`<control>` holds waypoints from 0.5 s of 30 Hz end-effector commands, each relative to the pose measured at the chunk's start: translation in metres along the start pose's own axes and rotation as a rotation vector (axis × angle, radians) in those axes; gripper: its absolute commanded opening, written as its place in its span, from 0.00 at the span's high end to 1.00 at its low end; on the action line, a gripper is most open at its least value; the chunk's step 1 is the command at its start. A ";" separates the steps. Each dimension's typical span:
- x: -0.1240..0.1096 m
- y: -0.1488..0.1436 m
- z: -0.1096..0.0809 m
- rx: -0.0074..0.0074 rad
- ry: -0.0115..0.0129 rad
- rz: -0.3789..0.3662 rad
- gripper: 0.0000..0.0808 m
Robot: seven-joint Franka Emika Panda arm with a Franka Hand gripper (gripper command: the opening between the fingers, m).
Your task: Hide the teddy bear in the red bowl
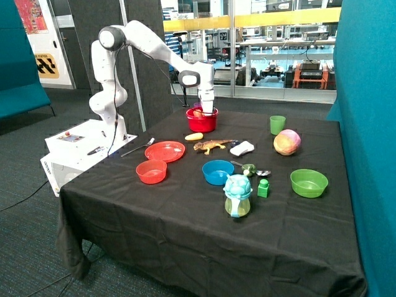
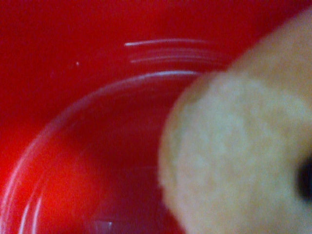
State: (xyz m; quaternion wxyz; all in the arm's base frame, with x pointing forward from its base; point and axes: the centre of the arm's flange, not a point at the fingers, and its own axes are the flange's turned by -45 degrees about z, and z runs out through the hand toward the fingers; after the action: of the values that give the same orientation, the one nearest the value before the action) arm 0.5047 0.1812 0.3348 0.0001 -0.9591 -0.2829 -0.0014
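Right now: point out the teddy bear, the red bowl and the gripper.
teddy bear (image 2: 234, 156): wrist view, on its tan plush body.
red bowl (image 1: 202, 122): outside view, on its outer front wall.
gripper (image 1: 207, 110): outside view, at its lower end, down inside the bowl's rim.

The red bowl (image 1: 202, 121) is a deep, glossy, dark-red plastic vessel standing upright toward the table's back edge, at about eleven o'clock from the table's middle in the outside view. The teddy bear (image 2: 243, 156) is a fuzzy tan soft toy with rounded lumps; it sits down inside the bowl (image 2: 87, 122), close over the shiny red floor and wall.
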 end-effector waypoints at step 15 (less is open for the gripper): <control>0.014 -0.014 -0.008 0.0006 -0.0027 -0.061 0.15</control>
State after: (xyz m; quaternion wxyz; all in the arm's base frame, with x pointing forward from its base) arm 0.5082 0.1907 0.3377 -0.0010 -0.9545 -0.2981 -0.0031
